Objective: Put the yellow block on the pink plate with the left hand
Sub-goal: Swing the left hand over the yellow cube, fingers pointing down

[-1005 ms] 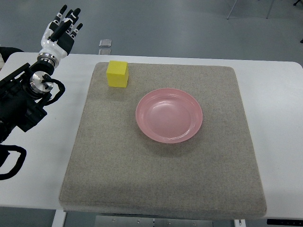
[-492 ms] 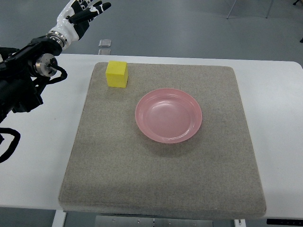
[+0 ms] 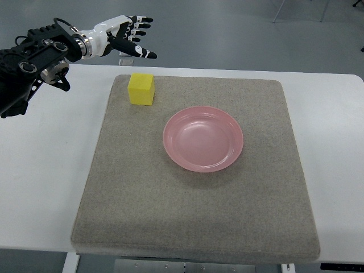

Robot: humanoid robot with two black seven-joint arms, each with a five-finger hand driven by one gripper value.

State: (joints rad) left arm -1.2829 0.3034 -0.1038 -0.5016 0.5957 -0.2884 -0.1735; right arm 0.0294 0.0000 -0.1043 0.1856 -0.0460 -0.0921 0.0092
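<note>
The plate (image 3: 203, 138) is pink, round and shallow, and nothing lies in it. It sits flat near the middle of a grey mat (image 3: 170, 216), which covers most of a white table (image 3: 45, 187).

The block (image 3: 141, 89) is a yellow cube resting on the mat's far left corner, up and to the left of the plate and well apart from it. Nothing touches it.

The left arm (image 3: 34, 57) comes in from the picture's left edge near the top, a dark, jointed limb with cables, lying roughly level and reaching rightward. Its white wrist leads to the left hand (image 3: 125, 37), which hangs above the table's far edge, beyond the block and slightly to its left. The hand is clear of the block, not touching it. Its black-tipped fingers (image 3: 142, 23) are spread and extended, holding nothing; the thumb points right and a little downward toward the block's side of the mat.

A small grey thing (image 3: 126, 55) shows on the floor just behind the hand; too hidden to tell what it is.
</note>
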